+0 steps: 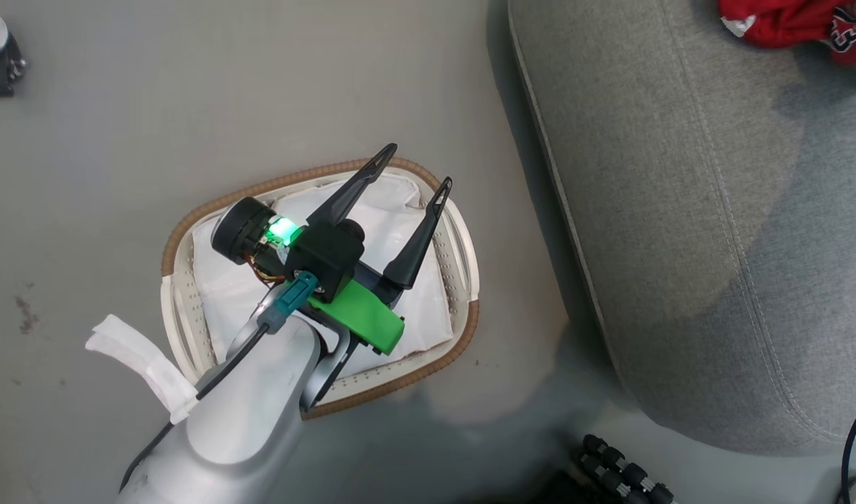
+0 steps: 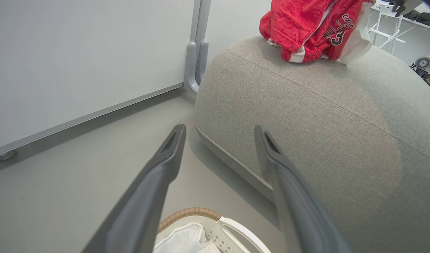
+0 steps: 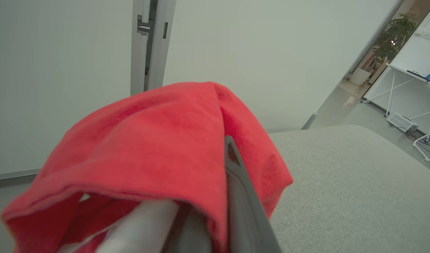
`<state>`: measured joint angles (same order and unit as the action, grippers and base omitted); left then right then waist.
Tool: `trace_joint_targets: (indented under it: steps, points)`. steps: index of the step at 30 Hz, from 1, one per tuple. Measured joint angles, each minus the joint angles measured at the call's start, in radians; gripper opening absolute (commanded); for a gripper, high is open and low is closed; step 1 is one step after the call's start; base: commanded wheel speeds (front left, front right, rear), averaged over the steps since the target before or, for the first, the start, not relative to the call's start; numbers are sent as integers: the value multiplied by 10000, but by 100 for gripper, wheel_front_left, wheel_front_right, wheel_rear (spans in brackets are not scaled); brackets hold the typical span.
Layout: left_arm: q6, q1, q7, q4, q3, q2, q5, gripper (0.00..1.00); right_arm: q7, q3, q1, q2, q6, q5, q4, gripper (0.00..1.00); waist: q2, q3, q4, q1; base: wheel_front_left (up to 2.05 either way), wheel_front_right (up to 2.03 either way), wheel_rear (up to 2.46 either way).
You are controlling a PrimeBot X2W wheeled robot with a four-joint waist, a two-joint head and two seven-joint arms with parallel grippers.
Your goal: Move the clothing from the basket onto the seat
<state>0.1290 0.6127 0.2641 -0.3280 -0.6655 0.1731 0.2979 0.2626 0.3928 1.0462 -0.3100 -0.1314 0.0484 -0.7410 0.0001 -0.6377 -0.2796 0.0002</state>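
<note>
Two claws, two states: our left gripper (image 1: 417,166) hangs spread wide and empty directly over the basket (image 1: 190,231), whose white liner (image 1: 225,280) lies bare beneath its fingers. Our right gripper (image 3: 229,144) is closed, with the clothing (image 3: 141,140) bunched over its fingers (we judge it pinched, not merely draped). The heap touches the seat (image 2: 306,123) at that claw's tips, well ahead and up-right of the left one, so the right arm is nearer. Bunched, it shows no clear long axis. Grey upholstery lies below, pale floor (image 1: 190,84) and white wall (image 2: 77,52) beyond
</note>
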Motion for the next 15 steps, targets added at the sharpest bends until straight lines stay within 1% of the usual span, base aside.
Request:
trace_joint_targets:
  steps: [9,14,15]
  points:
    - [0,32,0,-33,33,109,2,100,10,901,-665,397,0,301,-391,0,0,-534,-70,0,0,0,0]
    - [2,28,-2,-52,109,190,0,100,12,1078,-874,573,0,426,-234,0,0,-550,-91,0,0,0,0]
    - [0,25,0,-56,128,201,0,100,12,1089,-972,612,0,431,-113,26,0,-538,-102,0,0,0,0]
